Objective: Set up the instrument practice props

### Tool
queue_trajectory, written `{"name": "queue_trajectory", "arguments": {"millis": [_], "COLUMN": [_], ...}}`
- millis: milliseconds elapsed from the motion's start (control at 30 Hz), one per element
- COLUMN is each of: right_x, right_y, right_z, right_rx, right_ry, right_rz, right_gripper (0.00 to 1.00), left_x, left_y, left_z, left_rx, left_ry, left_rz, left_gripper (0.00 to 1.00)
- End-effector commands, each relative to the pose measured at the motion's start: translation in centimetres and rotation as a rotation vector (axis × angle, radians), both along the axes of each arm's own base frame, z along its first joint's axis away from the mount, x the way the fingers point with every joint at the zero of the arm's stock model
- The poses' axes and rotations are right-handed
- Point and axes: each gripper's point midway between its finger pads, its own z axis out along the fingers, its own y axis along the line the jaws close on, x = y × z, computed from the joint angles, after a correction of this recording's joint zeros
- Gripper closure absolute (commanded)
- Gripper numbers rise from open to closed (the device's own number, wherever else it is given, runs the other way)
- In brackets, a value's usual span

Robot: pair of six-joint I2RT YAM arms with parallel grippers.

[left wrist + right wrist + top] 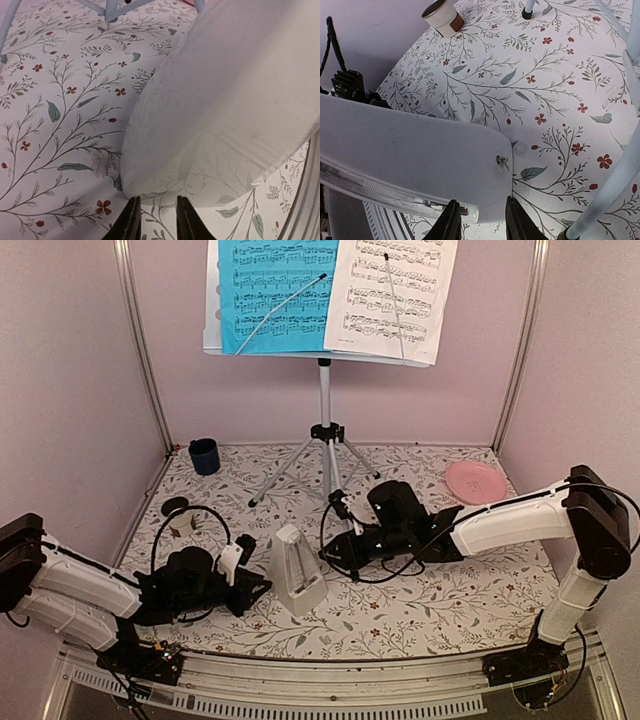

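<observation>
A table (440, 600) covered in a floral cloth sits inside a pale pink enclosure, seen from above. A pale grey-blue music stand (324, 390) on a silver tripod stands upright at the middle of the far edge. On it sit two music sheets side by side, the bright blue sheet (275, 290) on the left and the white sheet (395, 290) on the right, each with a thin wire arm lying across it.

A white pyramid-shaped metronome (297, 575) stands upright near the middle of the table, closer to the near edge, in front of the tripod's legs. Both arms reach in low towards it from opposite sides.

The left gripper (157, 205) is just beside the metronome's left side. Its dark fingers (131, 220) stand a narrow gap apart with only cloth showing between them.

The right gripper (481, 202) is at the metronome's right side. Its fingers (517, 220) are parted, and a lower corner of the metronome reaches into the gap beside one finger. Whether it touches cannot be told.

A dark blue cup (204, 455) stands near the far left corner. A pink round plate (475, 482) lies near the far right corner.
</observation>
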Motion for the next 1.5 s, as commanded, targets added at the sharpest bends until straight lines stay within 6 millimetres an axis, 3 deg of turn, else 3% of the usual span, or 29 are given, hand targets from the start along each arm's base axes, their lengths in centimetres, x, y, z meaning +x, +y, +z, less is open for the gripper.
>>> {"name": "queue_trajectory", "arguments": {"millis": [0,267,500,567,700,767,900,1033,1267,1467], "right_x": [0.4,-1.0,-3.6,-4.0,-4.3,-4.4,-5.0,-4.5,-3.2,-2.1], "right_y": [1.7,1.7,3.6,4.1,4.7,5.1,5.2,3.8,1.3,0.0], "right_z": [-0.3,-2.3,-3.0,-3.1,-3.1,-2.6,-1.3,0.4,2.4,3.3], "right_rx": [0.003,0.012,0.034,0.042,0.061,0.081,0.123,0.172,0.221,0.240], "right_ry": [-0.037,0.014,0.056,0.072,0.093,0.092,0.054,-0.006,-0.096,-0.146], "right_rz": [0.053,0.076,0.118,0.119,0.105,0.109,0.137,0.101,0.038,-0.026], "right_gripper": [0.70,0.74,0.73,0.73,0.73,0.73,0.70,0.56,0.32,0.15], "left_x": [1.4,5.6,8.8,9.1,9.7,9.9,9.2,7.2,2.1,0.8], "left_y": [-0.9,-1.5,-2.3,-2.1,-0.4,0.9,2.9,4.0,2.0,0.3], "left_z": [-0.3,0.9,1.9,2.5,4.6,5.8,8.4,10.4,14.2,13.4], "left_rx": [-0.022,-0.030,-0.063,-0.074,-0.086,-0.101,-0.144,-0.162,-0.213,-0.181], "left_ry": [0.054,-0.005,-0.026,-0.033,-0.060,-0.056,-0.048,-0.071,-0.170,-0.108], "left_rz": [0.010,0.009,-0.012,0.001,0.091,0.164,0.256,0.253,0.102,0.114], "left_gripper": [0.75,0.77,0.76,0.69,0.40,0.33,0.23,0.19,0.01,0.01]}}
